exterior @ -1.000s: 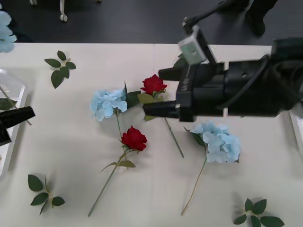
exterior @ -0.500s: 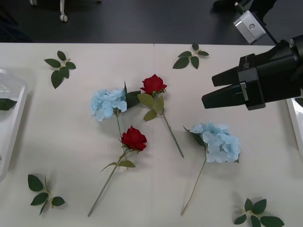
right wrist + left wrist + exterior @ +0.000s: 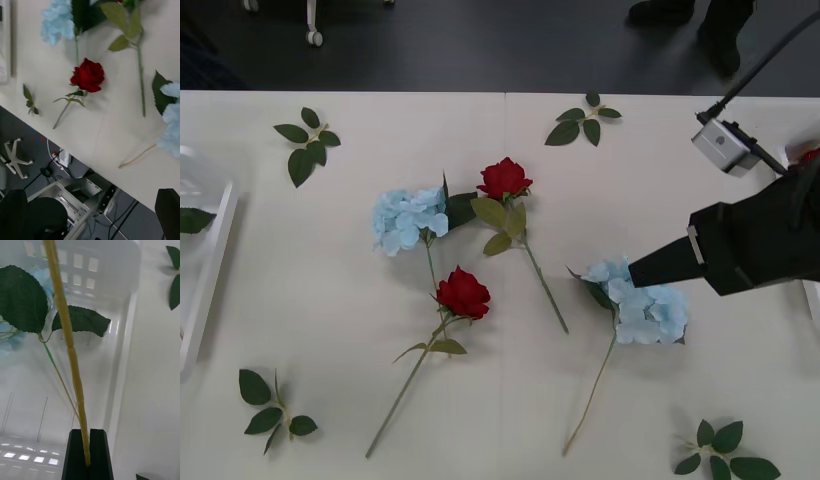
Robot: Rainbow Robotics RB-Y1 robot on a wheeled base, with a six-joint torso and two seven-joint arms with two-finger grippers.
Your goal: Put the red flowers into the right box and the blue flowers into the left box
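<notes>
My left gripper [image 3: 87,450] is pinched tight on a blue flower's stem [image 3: 69,352] over the left box [image 3: 123,352] (leaves dangling inside). My right gripper [image 3: 650,270] hovers near the desk's right edge; its jaws are wide open.

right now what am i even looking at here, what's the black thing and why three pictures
It is a two-armed robot sorting fake flowers on a table. The front picture looks down from above its arms; the other two come from cameras on its wrists. The black shape is the right gripper, over a blue flower. Two red roses, another blue flower and loose leaf sprigs lie there. The left gripper is shut on a yellowish flower stem over the left box.
</notes>
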